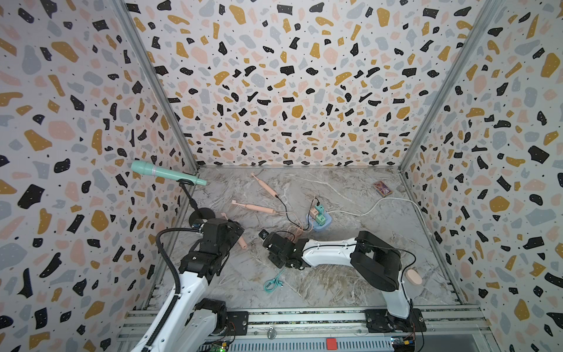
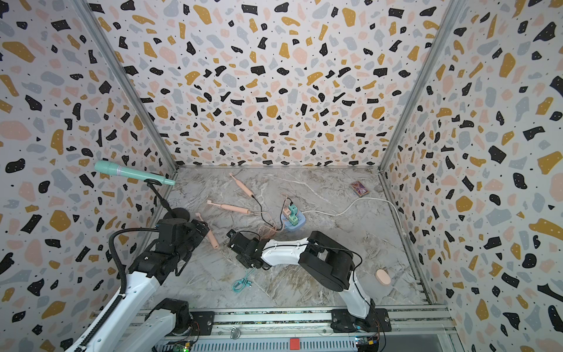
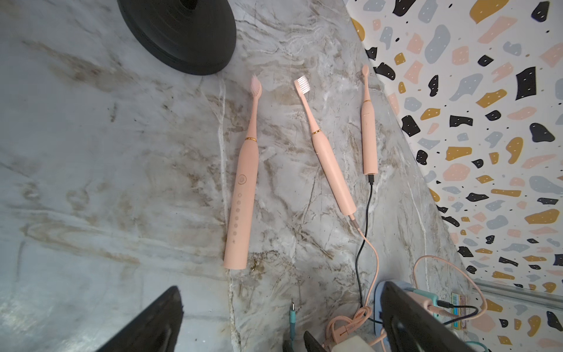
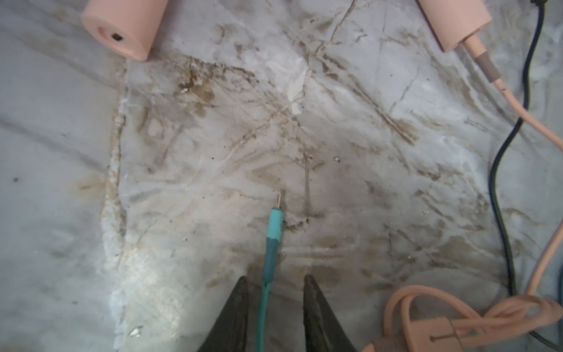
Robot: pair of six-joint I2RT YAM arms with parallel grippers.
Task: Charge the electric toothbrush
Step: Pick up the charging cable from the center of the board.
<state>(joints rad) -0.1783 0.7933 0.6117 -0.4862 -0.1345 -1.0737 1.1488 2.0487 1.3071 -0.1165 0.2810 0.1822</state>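
Marble top (image 4: 182,152) under my right gripper (image 4: 274,276); jaws spread astride teal cable (image 4: 274,225); left gripper (image 3: 280,286) gaping (terrazzo walls (image 1: 289,76)).

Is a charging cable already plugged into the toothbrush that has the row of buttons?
No: the buttoned toothbrush lies with its bottom end bare, with no plug in it.

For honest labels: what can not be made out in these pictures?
- Unplugged toothbrush: in both top views the left arm covers its middle.
- Teal cable: right wrist view's bottom edge cuts off the rest of it.
- Power strip: sockets too small in top views; left gripper partly covers it in left wrist view.
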